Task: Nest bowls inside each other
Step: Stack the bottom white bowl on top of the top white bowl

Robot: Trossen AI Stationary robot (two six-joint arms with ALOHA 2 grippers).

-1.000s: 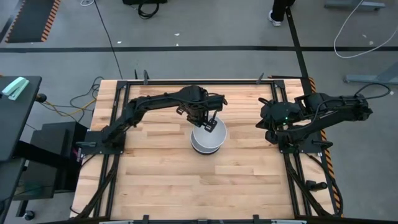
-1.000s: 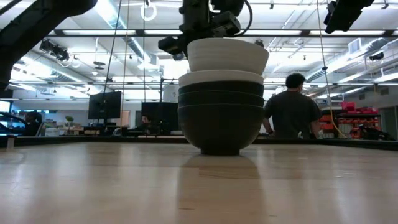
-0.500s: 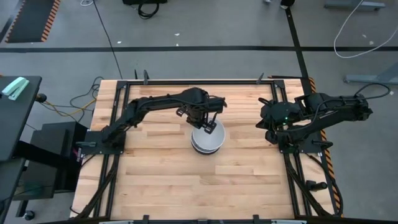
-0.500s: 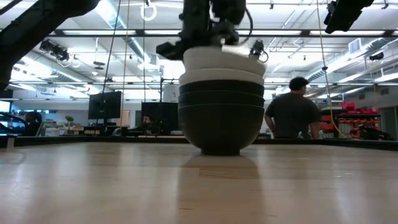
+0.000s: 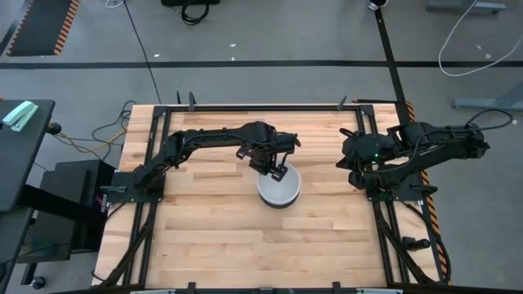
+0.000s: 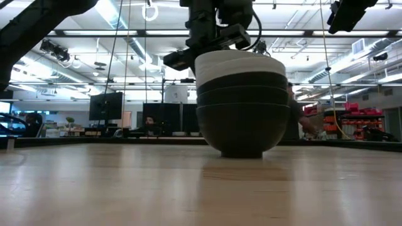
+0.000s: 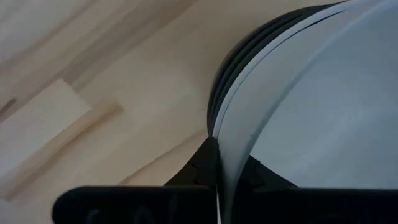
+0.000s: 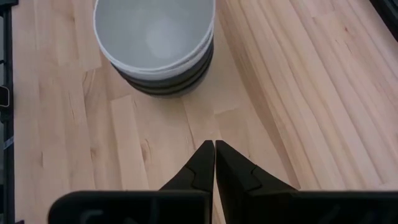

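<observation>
the left hand pinches the rim of the top white bowl at the far-left edge of the stack of bowls, which stands near the middle of the wooden tabletop. in the left wrist view its two dark fingers sit either side of the white rim, closed down to the thickness of the wall. in the low view the stack reads as dark bowls below and white rims on top, the uppermost one apparently seated down in the nest and roughly level. the right hand waits over bare wood beside the right edge of the tabletop, its fingers pressed together and holding nothing, pointed toward the stack. the step in hand looks like the last seating of the final bowl; no loose bowl shows elsewhere on the tabletop. the next move likely calls for spreading the fingers just enough to free the rim, then lifting straight up so the stack is not dragged or tipped.
</observation>
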